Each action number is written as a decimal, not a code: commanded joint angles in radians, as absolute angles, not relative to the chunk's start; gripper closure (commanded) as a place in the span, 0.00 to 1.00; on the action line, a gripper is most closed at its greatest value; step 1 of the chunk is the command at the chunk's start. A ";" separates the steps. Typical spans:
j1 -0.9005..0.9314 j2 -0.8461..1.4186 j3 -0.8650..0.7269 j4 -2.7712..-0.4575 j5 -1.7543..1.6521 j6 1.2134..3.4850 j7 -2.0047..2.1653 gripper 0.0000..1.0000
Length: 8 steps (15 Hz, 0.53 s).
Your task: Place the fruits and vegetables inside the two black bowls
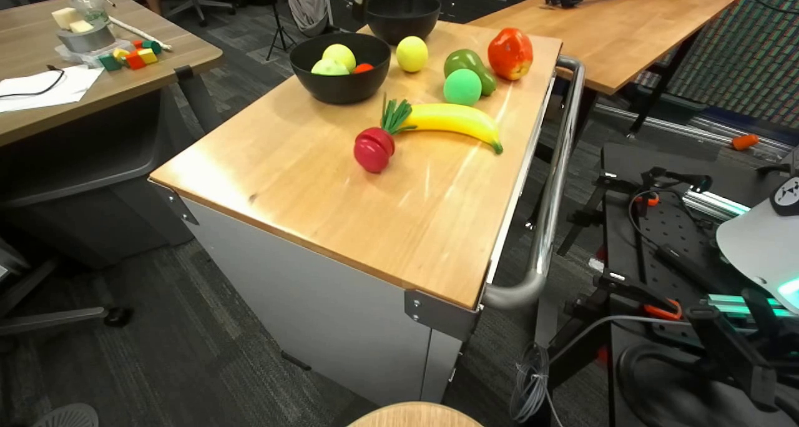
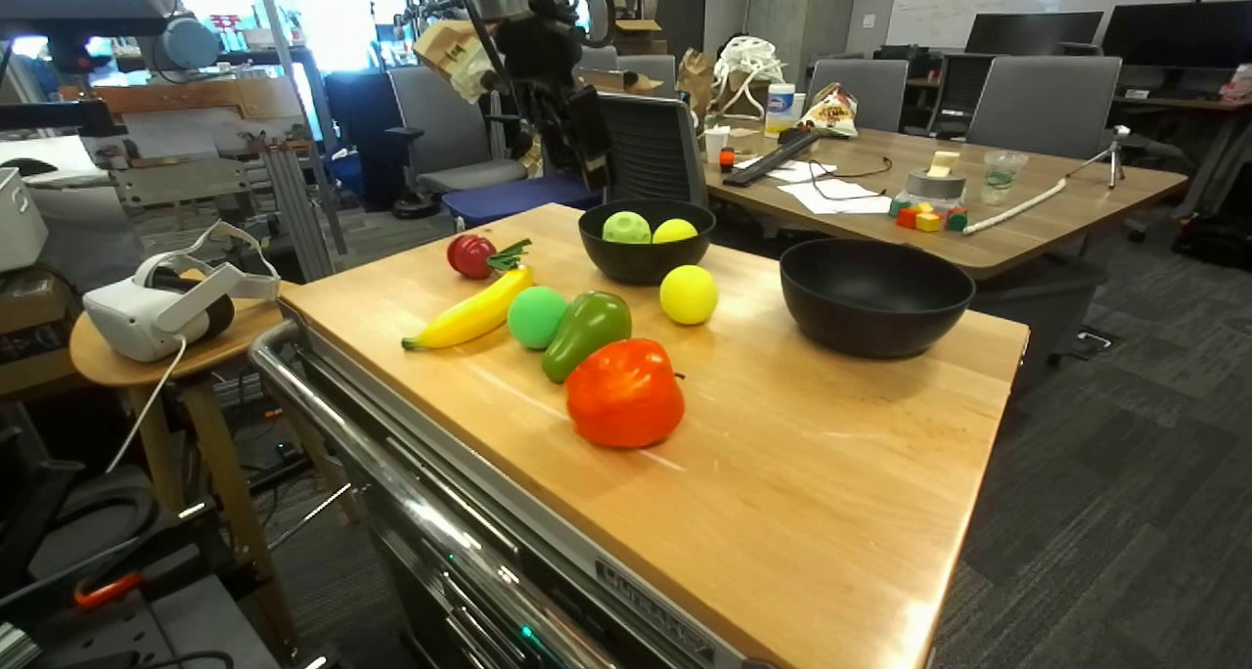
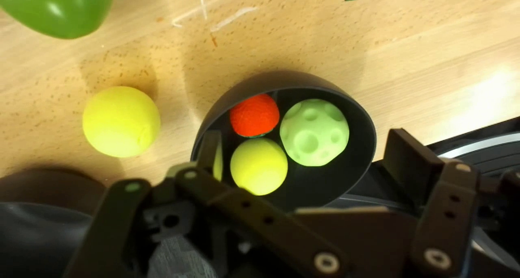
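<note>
Assorted lot, located from the loaded bowl [image 1: 340, 91]

We enter the loaded bowl as black, upright on a wooden tabletop [image 1: 274, 165]. In the wrist view we count three pieces inside it: a pale green dimpled ball [image 3: 315, 133], a yellow ball [image 3: 259, 166] and a red-orange piece [image 3: 254, 115] with a trace of green at its edge.

Gripper [image 3: 309, 150]: held higher than the loaded bowl, jaws wide apart; the wrist view shows us the loaded bowl between the fingers.

Second black bowl [image 2: 875, 317]: upright, near the loaded bowl and apart from it.

Loose yellow ball [image 2: 689, 294]: just beside the loaded bowl, the nearest loose piece to it.

Avocado [image 2: 590, 332]: farther from the loaded bowl than the loose yellow ball.

Green ball [image 2: 537, 317]: just beside the avocado, likewise farther from the loaded bowl; contact between the two we cannot tell.

Red pepper [image 2: 626, 395]: beyond the avocado, reckoned from the loaded bowl.

Banana [image 1: 455, 118]: lying well apart from the loaded bowl.

Radish [image 1: 373, 149]: apart from the loaded bowl, its green leaves at one end of the banana.

Outlying, all well apart from the loaded bowl: a metal rail [image 1: 563, 165], a desk [image 1: 28, 43] bearing toy blocks [image 1: 136, 58], and a white headset [image 2: 147, 307] on a stool [image 2: 223, 473].
</note>
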State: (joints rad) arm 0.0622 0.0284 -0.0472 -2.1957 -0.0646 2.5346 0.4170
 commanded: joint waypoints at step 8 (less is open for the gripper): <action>0.066 0.163 0.068 -1.991 0.270 2.529 -0.043 0.00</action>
State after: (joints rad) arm 0.0650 0.0757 0.0205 -2.1346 0.1415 2.5371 0.1044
